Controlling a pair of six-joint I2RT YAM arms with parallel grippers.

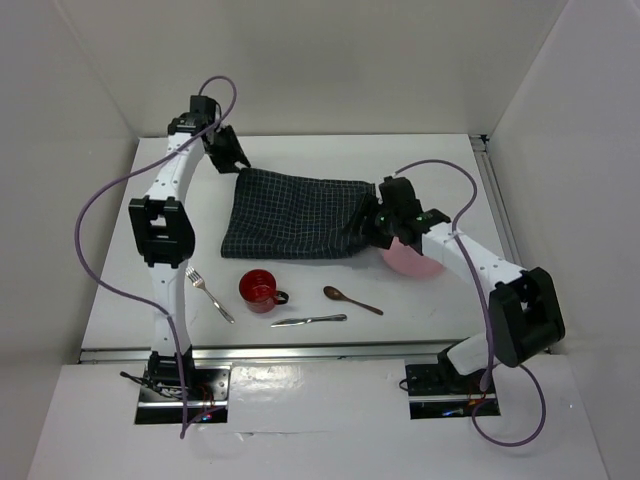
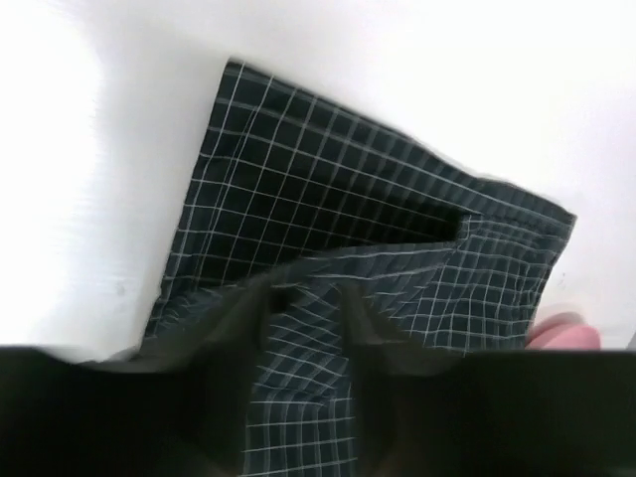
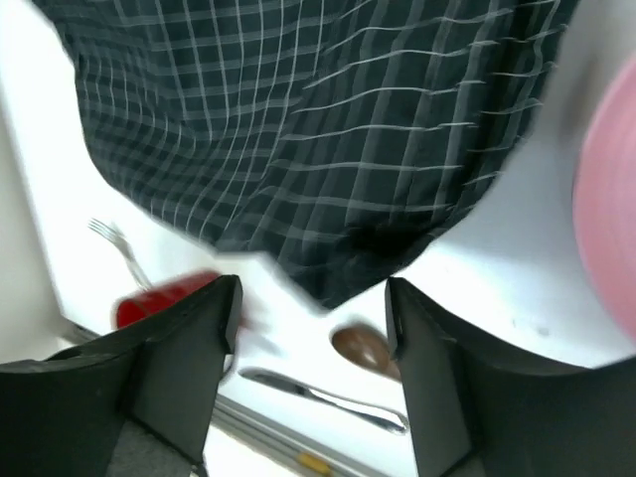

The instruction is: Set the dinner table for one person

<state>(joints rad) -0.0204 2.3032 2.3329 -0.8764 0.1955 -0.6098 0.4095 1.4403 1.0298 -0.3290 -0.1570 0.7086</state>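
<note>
The right fingers (image 3: 189, 358) stand spread wide, a corner of the checked cloth (image 3: 298, 129) just off their tips. The left fingers (image 2: 234, 368), blurred, show a small gap above the cloth's opposite end. The cloth lies on the white bench (image 1: 420, 300), boxed by pale walls (image 1: 320, 60) on three sides.

We see the large, flat, matte white rectangular tabletop (image 1: 410, 305) lying level across the middle of the overhead view, far bigger than anything resting on it. Its surface is plain and unmarked. A metal rail runs along its near edge, and white walls enclose three sides.
</note>
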